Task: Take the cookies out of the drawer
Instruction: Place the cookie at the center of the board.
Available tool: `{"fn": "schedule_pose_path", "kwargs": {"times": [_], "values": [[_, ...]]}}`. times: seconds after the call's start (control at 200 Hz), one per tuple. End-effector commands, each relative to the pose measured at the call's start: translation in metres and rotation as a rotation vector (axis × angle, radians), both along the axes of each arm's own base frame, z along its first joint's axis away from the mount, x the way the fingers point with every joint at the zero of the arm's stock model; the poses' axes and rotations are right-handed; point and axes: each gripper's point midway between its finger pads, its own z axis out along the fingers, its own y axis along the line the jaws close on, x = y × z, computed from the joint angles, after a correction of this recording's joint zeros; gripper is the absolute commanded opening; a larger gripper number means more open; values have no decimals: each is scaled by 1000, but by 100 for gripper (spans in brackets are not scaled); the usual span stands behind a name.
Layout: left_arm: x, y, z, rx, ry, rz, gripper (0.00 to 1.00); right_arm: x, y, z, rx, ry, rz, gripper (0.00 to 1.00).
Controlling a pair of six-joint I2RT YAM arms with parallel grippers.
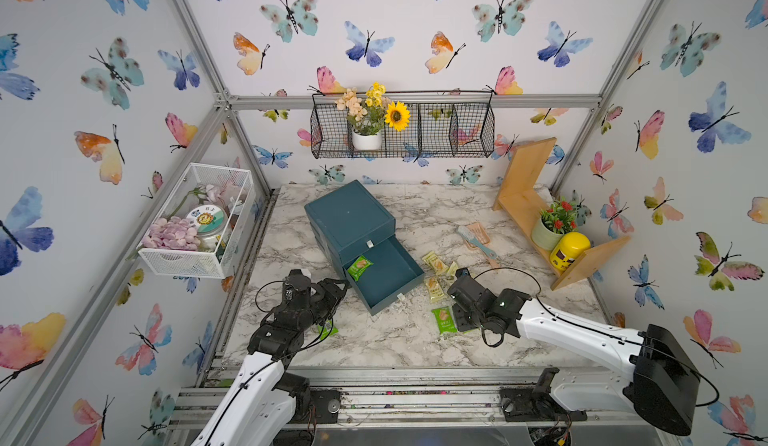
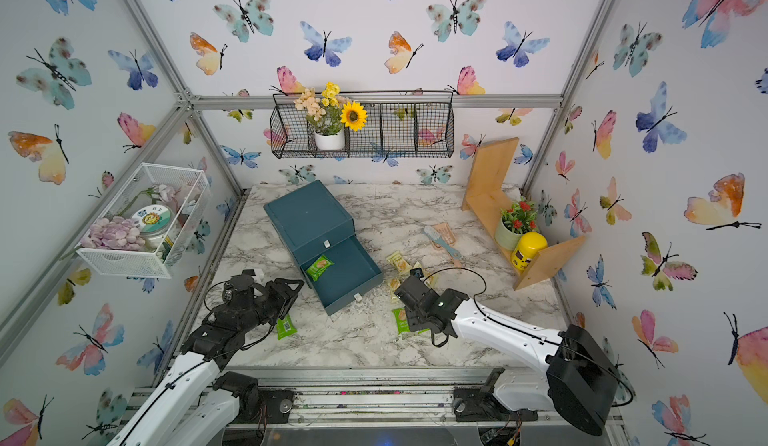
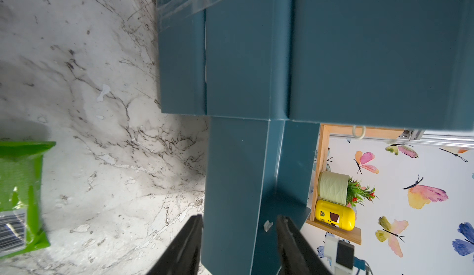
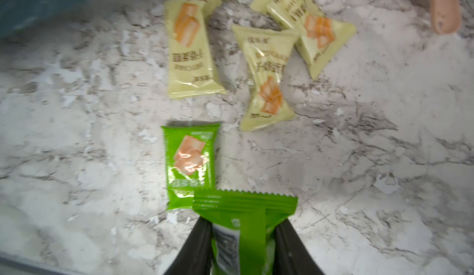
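Green and glossy, one green cookie packet (image 1: 360, 267) is lying inside the open teal drawer (image 1: 388, 282), at the end nearest the chest (image 1: 349, 215), as both top views are showing. The left tool (image 3: 239, 225) is sitting part open beside the drawer's side wall, with its fingers well apart. The right tool (image 4: 243, 225) is pressing together on a held green packet (image 4: 243, 207), carrying it over the marble-patterned bench (image 4: 77, 132). Past it, a flat green packet (image 4: 191, 163) is resting face up on the bench, and further on several pale yellow packets (image 4: 191, 48) are lying close together, some of them overlapping. A lone green packet (image 2: 286, 326) is sitting on the bench beside the left arm, well apart from the others. A pink-and-teal brush (image 1: 478, 240) is lying near the wooden shelf (image 1: 523, 211).
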Motion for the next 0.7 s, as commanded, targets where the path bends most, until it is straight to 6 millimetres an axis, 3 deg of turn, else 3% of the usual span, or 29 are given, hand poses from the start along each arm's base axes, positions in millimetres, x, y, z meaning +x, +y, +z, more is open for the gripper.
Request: {"fn": "schedule_pose_path", "kwargs": {"times": [0.0, 0.165, 0.471, 0.581, 0.696], "values": [[6, 5, 14, 23, -52, 16, 51, 20, 6, -5, 41, -21, 28, 31], [5, 5, 14, 29, -50, 14, 51, 35, 5, -21, 30, 20, 55, 30], [6, 10, 20, 40, -69, 35, 51, 27, 9, -48, 38, 94, 80, 36], [7, 10, 23, 43, -75, 37, 52, 29, 5, -43, 15, 88, 64, 50], [8, 11, 25, 46, -86, 43, 52, 39, -5, -13, -22, 20, 28, 60]]}}
